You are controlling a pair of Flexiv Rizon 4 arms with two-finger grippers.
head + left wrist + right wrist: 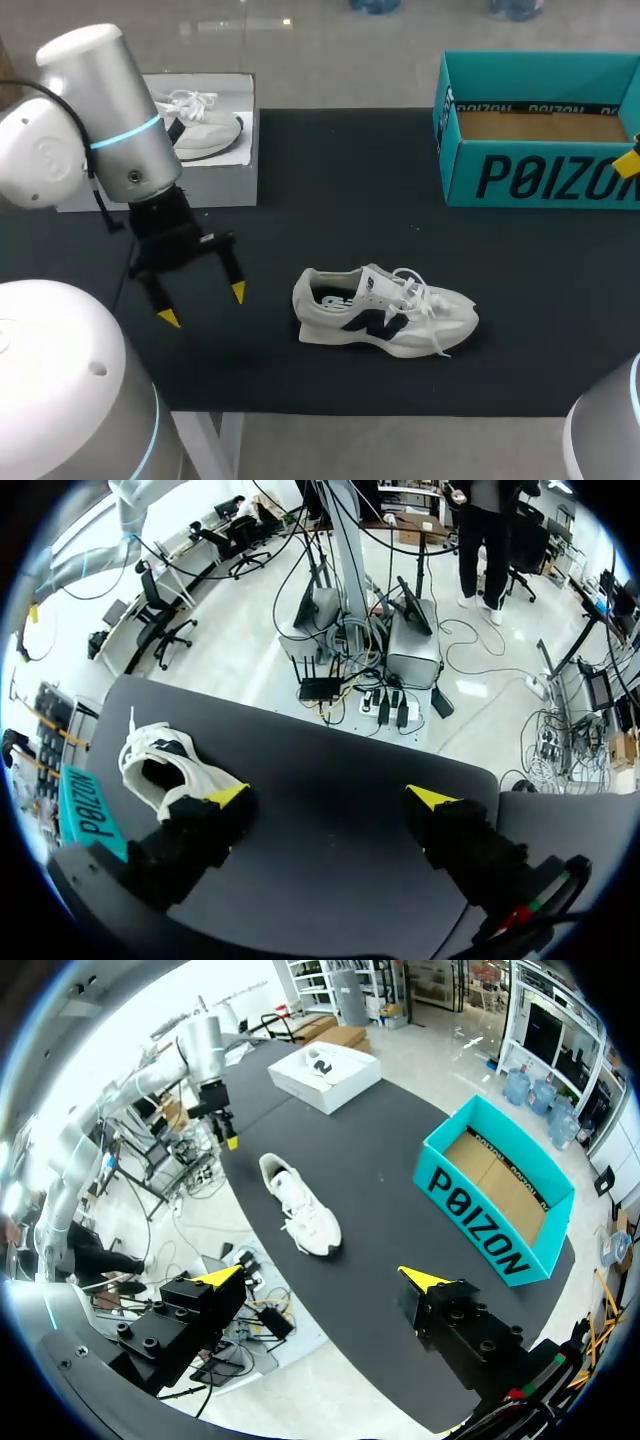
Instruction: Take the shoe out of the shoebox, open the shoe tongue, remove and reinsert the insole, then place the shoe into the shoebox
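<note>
The black cloth-covered table [340,180] spans the middle of the frame; its matte cloth should keep things from sliding. An open teal cardboard shoebox [540,178] stands upper right. The white-and-grey lace-up sneaker [385,312] sits upright at lower centre, outside the shoebox. It looks light and soft-sided, so the firmer heel collar seems the best hold. The left gripper [203,305] hangs spread and empty left of the heel. The right gripper [320,1280] is likewise spread and empty.

The black-topped table [330,190] carried three things: a white sneaker [385,312] standing on its sole near the robot's edge, an open teal shoebox [540,180] at the far right, and a flat white box [228,185] at the far left.
</note>
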